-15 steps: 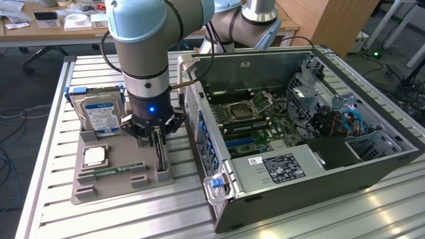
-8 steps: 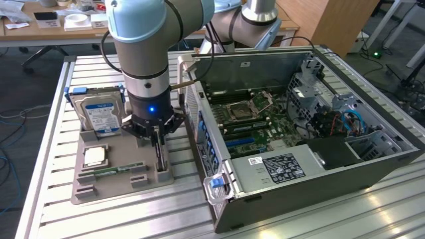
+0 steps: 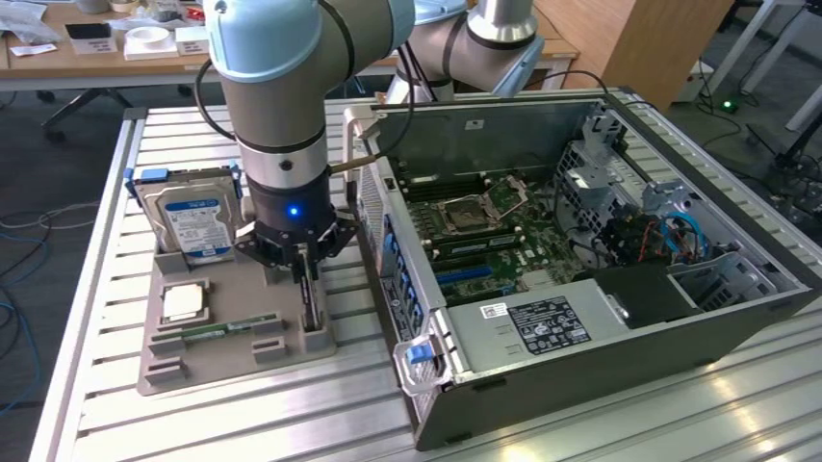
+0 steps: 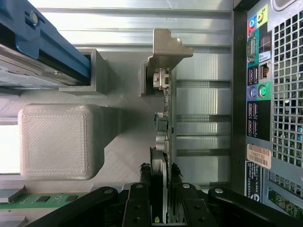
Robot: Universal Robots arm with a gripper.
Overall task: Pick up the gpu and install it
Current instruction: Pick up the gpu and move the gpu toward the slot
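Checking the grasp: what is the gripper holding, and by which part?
The gripper clamps the gpu by its upper edge, away from the bracket end.

Black pincer (image 4: 160, 174), silver-bracketed gpu (image 4: 161, 124), grey tray (image 3: 176, 373), green memory stick (image 3: 214, 330), blue-railed hard drive (image 3: 192, 226)

Gpu (image 4: 162, 125): thin card, silver bracket (image 4: 165, 49) at one end; stands on edge at grey holder's (image 3: 218, 364) side slot, fingers (image 4: 146, 177) pressing both faces.
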